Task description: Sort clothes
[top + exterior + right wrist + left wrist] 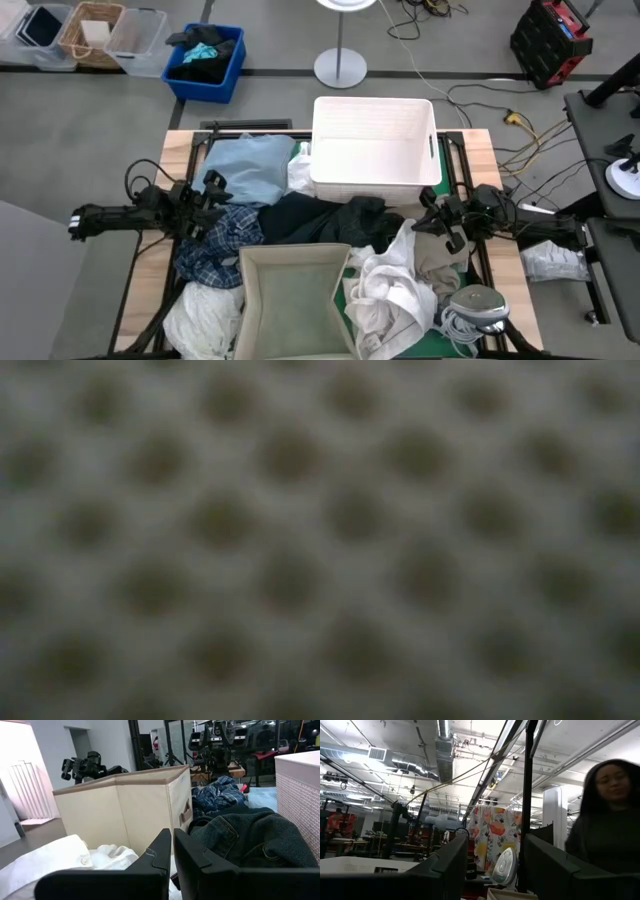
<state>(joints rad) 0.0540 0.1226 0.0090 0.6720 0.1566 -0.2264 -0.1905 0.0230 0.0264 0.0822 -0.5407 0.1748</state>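
Wooden table point(478, 150) held everything, with a big white basket point(375, 155) at the back and a cream fabric box point(295, 300) at the front. Between them the clothes point(300, 225) lay in a heap: a light blue shirt point(245, 168), dark jeans point(310, 220), a blue plaid shirt point(220, 250) and white pieces point(395, 290). My left gripper point(212, 195) hung beside the blue shirts with its fingers point(445, 870) spread apart. My right gripper point(432, 215) hung beside the jeans, fingers point(155, 855) pressed almost together, holding nothing.
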